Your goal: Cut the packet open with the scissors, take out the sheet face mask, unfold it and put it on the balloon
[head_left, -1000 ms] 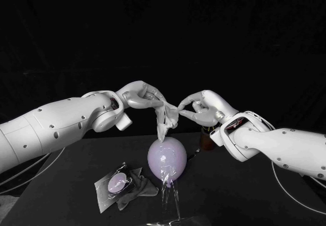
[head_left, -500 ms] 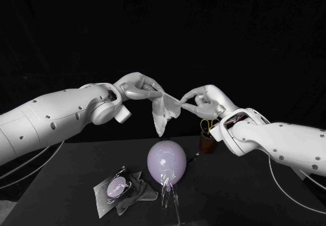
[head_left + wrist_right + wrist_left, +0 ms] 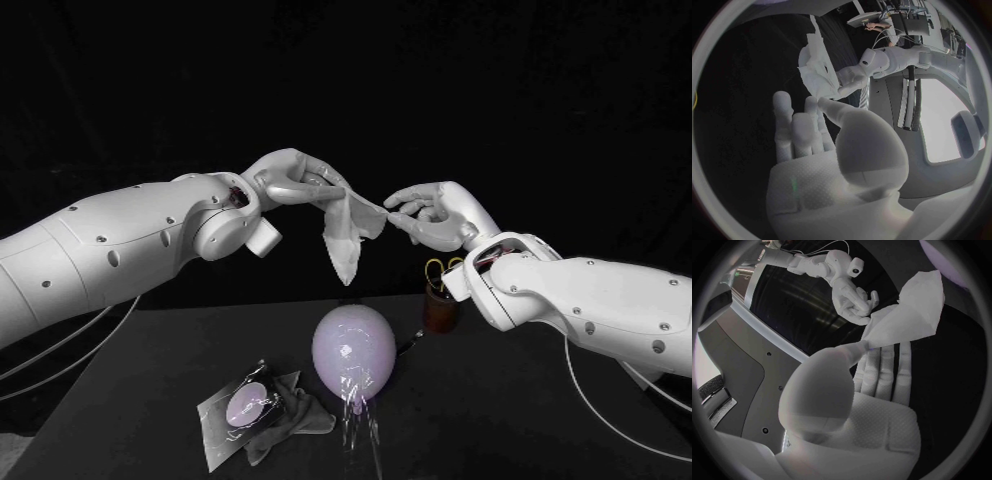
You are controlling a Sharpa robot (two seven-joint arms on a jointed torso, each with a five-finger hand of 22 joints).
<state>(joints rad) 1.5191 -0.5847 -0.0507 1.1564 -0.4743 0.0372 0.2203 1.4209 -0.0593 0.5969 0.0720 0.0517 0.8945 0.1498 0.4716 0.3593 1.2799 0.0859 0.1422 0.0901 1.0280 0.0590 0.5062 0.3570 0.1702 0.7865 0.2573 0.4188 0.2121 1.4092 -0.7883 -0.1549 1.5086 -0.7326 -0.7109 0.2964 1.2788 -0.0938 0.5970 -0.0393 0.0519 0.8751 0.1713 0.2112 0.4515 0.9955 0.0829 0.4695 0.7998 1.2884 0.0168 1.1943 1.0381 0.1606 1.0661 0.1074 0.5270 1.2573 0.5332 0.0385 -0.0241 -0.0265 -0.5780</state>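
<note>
Head view has both arms raised over the middle of the table (image 3: 548, 420), well above the balloon (image 3: 355, 345). From where I stand that height looks deliberate, since the sheet face mask (image 3: 351, 228) needs free air under it to hang and open out. The left hand (image 3: 296, 182) pinches one upper corner of it between thumb and fingers, which is plain in the left wrist view. The right hand (image 3: 428, 212) sits at the opposite upper edge with its fingers curled toward the sheet. They look to touch it, but I cannot tell whether they grip it or are only just beside it. The mask is partly opened, with a folded tail drooping below the hands and its tip clear of the balloon's top. The balloon stands upright almost directly below, so I judge the unfolding is under way and the lowering not yet begun. The packet (image 3: 242, 405) lies flat toward the table's front on the robot's left, apart from the balloon. A brown holder (image 3: 437, 308) stands just behind the balloon under the right forearm, and that's the tight spot. Sideways and upward there's ample room to draw the hands apart.
</note>
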